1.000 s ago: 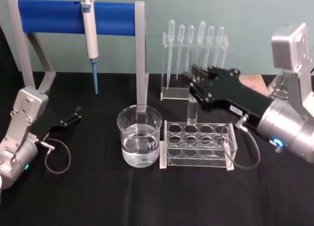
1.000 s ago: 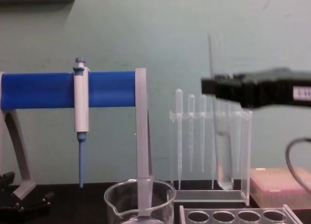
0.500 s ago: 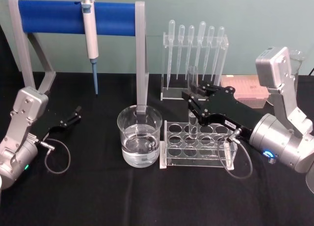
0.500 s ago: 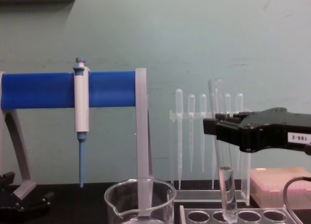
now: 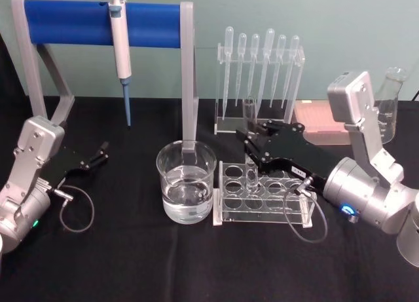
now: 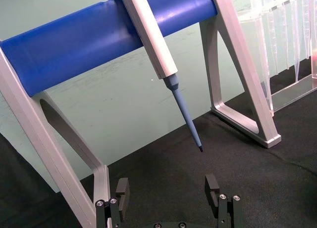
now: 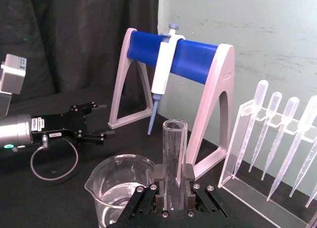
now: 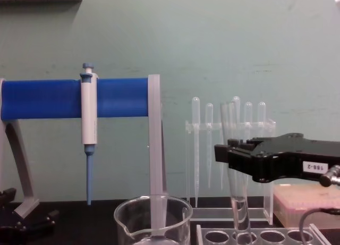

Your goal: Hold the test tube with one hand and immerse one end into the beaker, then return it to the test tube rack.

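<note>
The left gripper (image 5: 100, 151) lies parked on the black table (image 5: 131, 263) at about 9 o'clock from the beaker (image 5: 186, 182), well apart from it, and in the left wrist view its fingers (image 6: 122, 187) stand spread with nothing between them. The beaker stands in the middle with clear liquid in its lower part, just in front of the grey foot of the blue pipettor stand (image 5: 101, 21), and the clear tube rack (image 5: 263, 193) sits just beside it at 3 o'clock. The right gripper (image 5: 251, 147) is pinching the test tube (image 5: 249, 145) near its upper part: in the right wrist view the tube (image 7: 174, 161) rises upright between the two black pads (image 7: 189, 181), its open rim well above them. In the chest view the rounded bottom of the tube (image 8: 238, 202) appears to be at the level of the rack's top holes, so I judge that the step in hand is returning the tube into the rack (whether the end is wet I cannot tell). To do this step well, the tube should stay vertical and be centred over one hole before it goes down, because a tilted tube may catch the edge of the hole and the glass could slip in the pads. I would lower it slowly until the bottom rests, and only then let the pads part. Seen from the gripper, the beaker is at about 8 o'clock, near but not touching the tube.
</note>
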Controlling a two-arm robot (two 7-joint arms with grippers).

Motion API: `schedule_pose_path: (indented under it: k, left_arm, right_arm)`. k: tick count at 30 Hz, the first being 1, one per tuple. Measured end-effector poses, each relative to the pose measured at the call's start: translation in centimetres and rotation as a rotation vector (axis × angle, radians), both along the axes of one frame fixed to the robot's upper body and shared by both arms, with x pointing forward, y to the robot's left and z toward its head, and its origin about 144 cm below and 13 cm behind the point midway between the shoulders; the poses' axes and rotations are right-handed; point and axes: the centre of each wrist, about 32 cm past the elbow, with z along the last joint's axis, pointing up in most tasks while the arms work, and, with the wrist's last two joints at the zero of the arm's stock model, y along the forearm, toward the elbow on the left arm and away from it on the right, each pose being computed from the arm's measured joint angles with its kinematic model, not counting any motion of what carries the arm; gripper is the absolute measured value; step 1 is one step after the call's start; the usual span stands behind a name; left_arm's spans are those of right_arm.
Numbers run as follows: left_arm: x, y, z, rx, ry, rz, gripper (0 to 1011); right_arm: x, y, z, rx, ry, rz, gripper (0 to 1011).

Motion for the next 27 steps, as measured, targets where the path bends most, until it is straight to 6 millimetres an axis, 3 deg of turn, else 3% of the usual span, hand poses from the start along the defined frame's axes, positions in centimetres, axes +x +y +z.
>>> schedule_pose_path:
  k: [14,27]
  left_arm:
    - [0.0,0.0,0.0,0.000,0.000,0.000,1000]
    - [0.0,0.0,0.0,0.000,0.000,0.000,1000]
  right_arm:
    - [0.3,-0.3,-2.2,-0.020,0.035,-0.011,224]
    - [0.6,-0.3,-2.9,-0.084,0.060,0.003,224]
